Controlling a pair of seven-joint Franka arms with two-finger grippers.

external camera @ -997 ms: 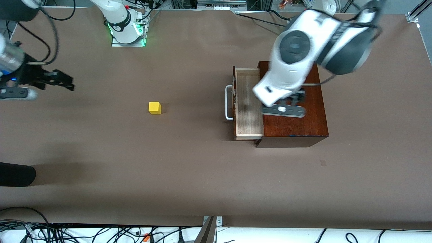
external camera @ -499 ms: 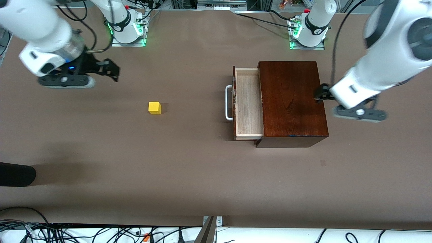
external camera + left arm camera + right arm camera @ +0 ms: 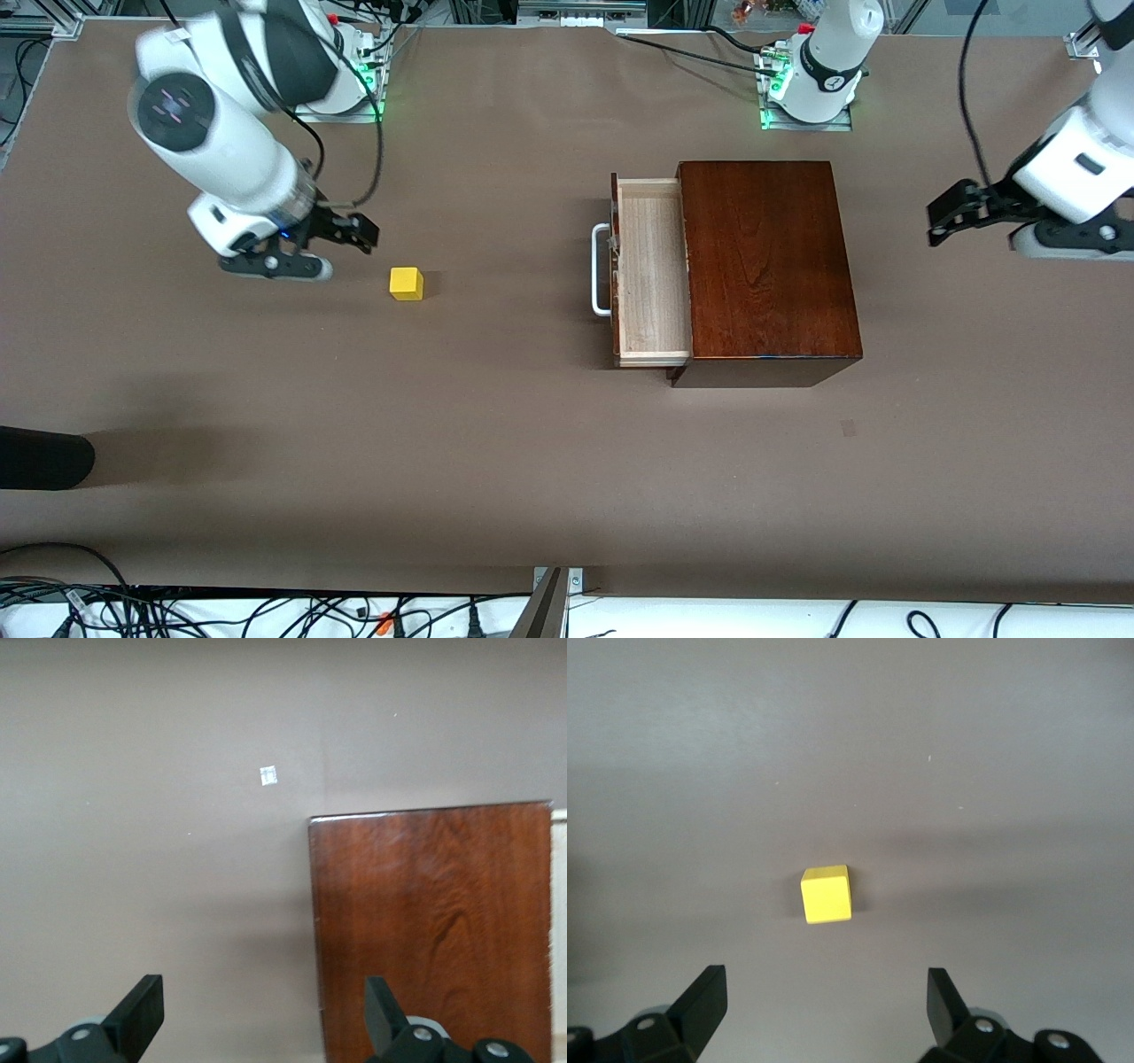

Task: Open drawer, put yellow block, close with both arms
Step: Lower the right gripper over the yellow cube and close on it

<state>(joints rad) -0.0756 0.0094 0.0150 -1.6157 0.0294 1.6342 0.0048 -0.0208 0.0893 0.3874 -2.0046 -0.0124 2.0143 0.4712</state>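
Right hand (image 3: 354, 232) spread high above table, nearing yellow block (image 3: 407, 283), drawer (image 3: 651, 270) open

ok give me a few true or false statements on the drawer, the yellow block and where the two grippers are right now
1. The drawer is pulled out of the dark wooden box. True.
2. The yellow block lies inside the drawer. False: it sits on the table, toward the right arm's end, and the drawer tray holds nothing.
3. The right gripper is open, still high above the table, holding nothing. True.
4. The left gripper grips the drawer's white handle. False: it is open and empty, over bare table at the left arm's end, past the box.
5. The block lies tipped against the box. False: it stands flat, well apart from it.
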